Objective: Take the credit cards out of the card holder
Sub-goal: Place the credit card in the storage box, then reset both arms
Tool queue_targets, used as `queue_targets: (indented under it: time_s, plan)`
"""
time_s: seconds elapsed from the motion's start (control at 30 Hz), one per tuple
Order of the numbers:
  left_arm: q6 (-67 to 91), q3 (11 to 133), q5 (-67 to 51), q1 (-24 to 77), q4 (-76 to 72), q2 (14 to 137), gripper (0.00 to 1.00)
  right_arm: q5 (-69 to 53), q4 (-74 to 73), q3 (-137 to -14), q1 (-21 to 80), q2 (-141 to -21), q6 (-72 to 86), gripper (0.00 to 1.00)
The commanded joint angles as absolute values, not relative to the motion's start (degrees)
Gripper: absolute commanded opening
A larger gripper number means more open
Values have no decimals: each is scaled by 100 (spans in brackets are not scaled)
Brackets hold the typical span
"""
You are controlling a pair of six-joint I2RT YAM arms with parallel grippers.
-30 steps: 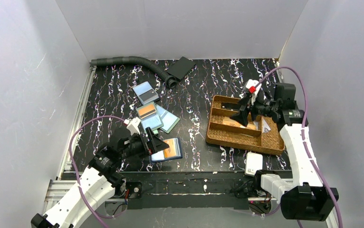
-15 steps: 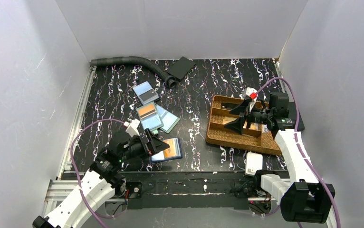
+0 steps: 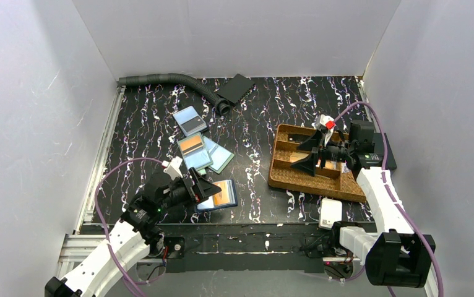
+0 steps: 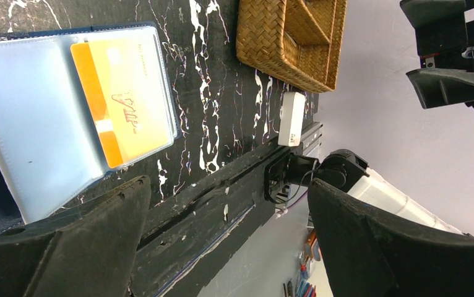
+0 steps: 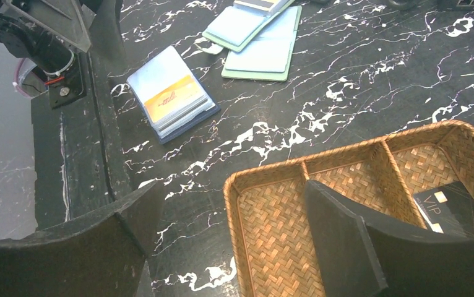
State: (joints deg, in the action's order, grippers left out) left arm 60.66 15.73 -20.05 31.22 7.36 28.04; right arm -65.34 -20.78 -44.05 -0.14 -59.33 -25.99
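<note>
Dark navy book-like card holder with clear plastic sleeves lay open on the black white-veined desk, close to the near edge, left of centre. One flat orange plastic card sat in its top sleeve, not pulled out. Left pincer hovered just beside the holder on the side toward the left edge. Fingers were spread wide, gripping nothing, with no contact visible.

Other open card holders lay farther from the near edge. A light blue holder with a grey card in it lay alone, nearest the far edge. Two overlapping green-edged holders with light blue sleeves, one with an orange card in it, lay between it and the navy holder.

Right pincer hung over the brown woven divided tray near the right edge, fingers wide apart, empty. A black card marked VIP lay in one tray compartment. A small white box sat at the near edge, just beside the tray. A grey ribbed hose ran along the far edge from the far-left corner. A flat black rectangle lay at the hose's end.
</note>
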Motion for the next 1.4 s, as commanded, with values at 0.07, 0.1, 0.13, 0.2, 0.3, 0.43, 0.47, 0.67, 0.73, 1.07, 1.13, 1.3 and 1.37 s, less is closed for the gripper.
queue_targets:
  time_s: [0.07, 0.1, 0.13, 0.2, 0.3, 0.43, 0.47, 0.67, 0.73, 1.07, 1.13, 1.3, 1.37]
  plan:
    - [6011, 1501, -2011, 3103, 547, 2905, 97, -6714, -1988, -4359, -6, -5880, -2639, 92]
    - [6027, 1486, -2020, 3103, 543, 2894, 97, -6708, -2007, -4360, -5, -5882, -2652, 92]
    - [6043, 1478, -2020, 3103, 552, 2870, 97, -6715, -2019, -4365, -8, -5902, -2657, 92]
    - [6048, 1477, -1983, 3103, 592, 2807, 97, -6750, -2030, -4393, -5, -5961, -2663, 92]
    - [6054, 1485, -1901, 3103, 670, 2689, 97, -6802, -2045, -4450, -4, -6065, -2655, 92]
    - [6096, 1485, -1882, 3105, 828, 2541, 97, -6827, -2040, -4448, -5, -6050, -2654, 93]
    - [6130, 1481, -1893, 3103, 861, 2490, 97, -6830, -2051, -4447, -6, -6040, -2654, 93]
    - [6350, 1382, -1890, 3103, 758, 2090, 97, -6804, -2076, -4480, -4, -6028, -2654, 93]
    - [6469, 1288, -1897, 3103, 515, 2080, 97, -6764, -2132, -4499, -1, -5954, -2674, 93]
    - [6249, 1614, -2091, 3106, 763, 2471, 97, -6728, -2328, -4576, -61, -5814, -2759, 95]
    - [6278, 1577, -2079, 3098, 773, 2371, 97, -6727, -2329, -4584, -77, -5827, -2756, 95]
    - [6320, 1467, -1980, 3102, 842, 2077, 98, -6707, -2353, -4612, -121, -5818, -2760, 95]
    - [6321, 1445, -1951, 3101, 846, 2036, 98, -6701, -2378, -4635, -137, -5814, -2760, 95]
